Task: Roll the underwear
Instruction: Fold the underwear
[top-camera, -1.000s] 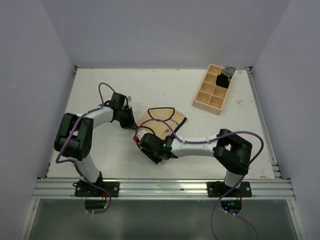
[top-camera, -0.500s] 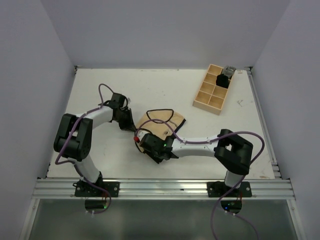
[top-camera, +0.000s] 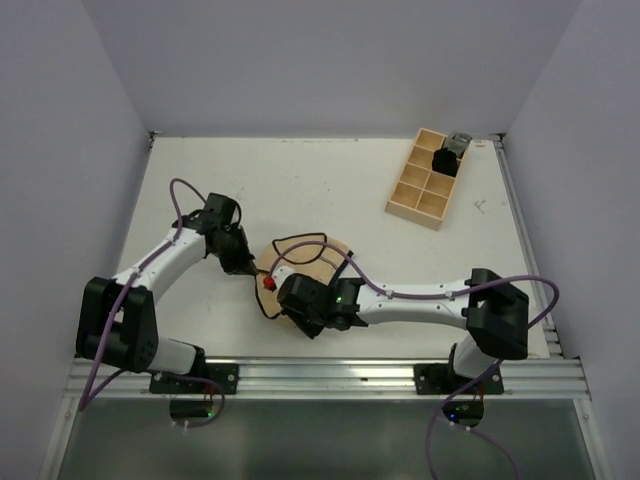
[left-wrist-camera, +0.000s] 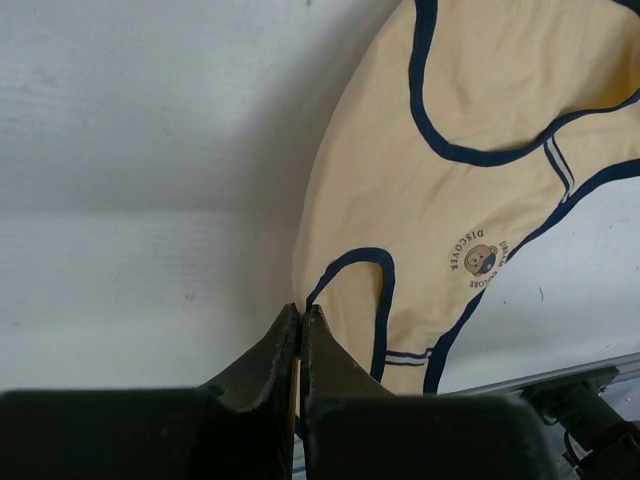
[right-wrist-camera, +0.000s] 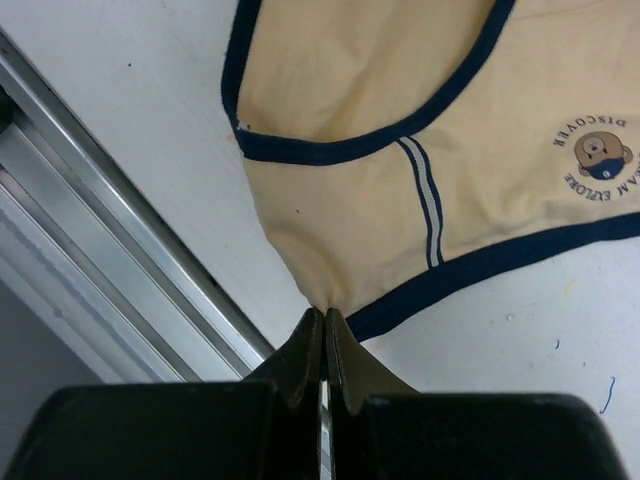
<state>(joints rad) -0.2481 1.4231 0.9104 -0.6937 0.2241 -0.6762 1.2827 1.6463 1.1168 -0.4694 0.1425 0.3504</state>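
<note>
The underwear (left-wrist-camera: 450, 170), tan-yellow with dark navy trim and a small bear logo, lies spread on the white table. In the top view the underwear (top-camera: 305, 255) is partly hidden under my right arm. At its left edge my left gripper (left-wrist-camera: 301, 312) (top-camera: 252, 268) is shut on the trim of a leg opening. My right gripper (right-wrist-camera: 325, 315) (top-camera: 283, 290) is shut on a pinch of the underwear (right-wrist-camera: 400, 120) at its near edge, where the fabric pulls up into a point between the fingertips.
A light wooden compartment tray (top-camera: 412, 202) stands at the back right with dark items in its far cells. The aluminium rail (top-camera: 330, 375) runs along the table's near edge, close behind my right gripper; in the right wrist view the rail (right-wrist-camera: 110, 260) shows at left.
My right gripper has shut on the underwear's near edge. Both arms have moved left and toward the near edge, dragging the garment with them.
</note>
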